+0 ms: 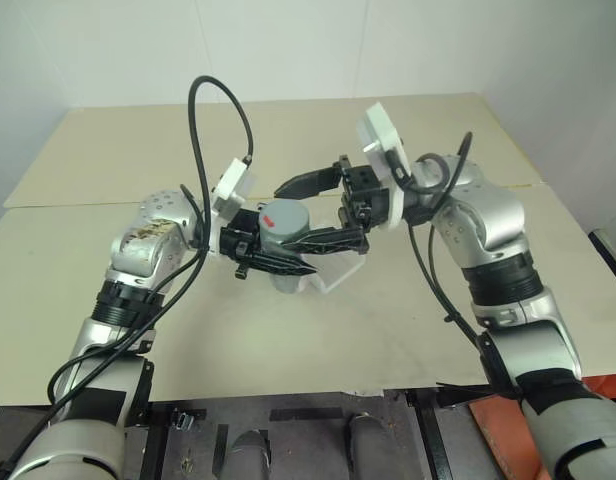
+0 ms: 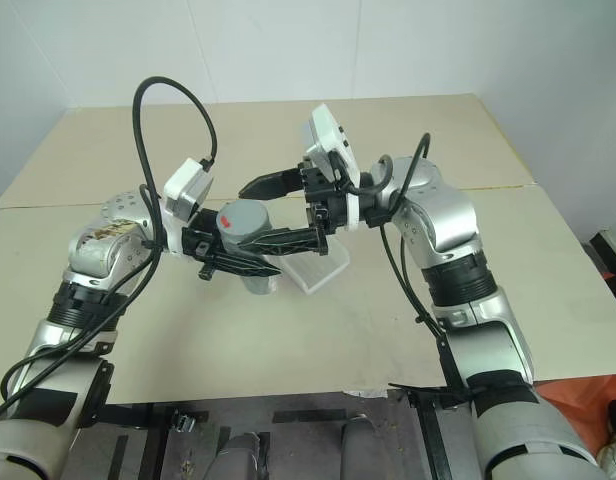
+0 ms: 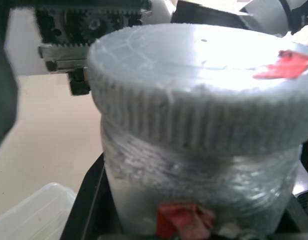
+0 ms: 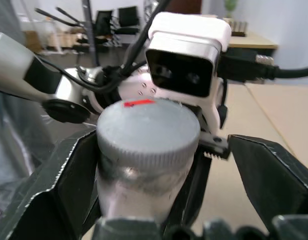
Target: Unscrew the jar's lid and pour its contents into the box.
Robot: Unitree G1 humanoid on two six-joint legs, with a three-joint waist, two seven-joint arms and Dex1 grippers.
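My left tool [image 1: 278, 262] is clenched on the jar [image 1: 285, 280], gripping its body below the lid [image 1: 285, 218]; the jar is held upright, clear of the table [image 1: 318, 340], over the middle of the table and slightly toward its near edge.

My right tool [image 1: 310, 208] stands released; its two fingers straddle the lid, one on the far side and one on the near side, with a visible gap on at least one side in the right wrist view; I judge that the lid is not yet gripped.

Governing relation for the next move: the jar's long axis runs vertically; the lid lies directly between the fingers of the right tool, which reaches in level from the right; the right arm is therefore the one placed to close on the lid and turn it about that vertical axis, while the left holds the body fixed.

The lid is still seated on the jar, its ribbed edge meeting the neck in the left wrist view; a red mark [image 4: 139, 103] shows on top.

The box [image 1: 333, 272] rests on the table just beside and partly under the held jar, toward the right edge.

The contents cannot be made out through the jar wall.

Count: one jar; one lid; one box; two tools.
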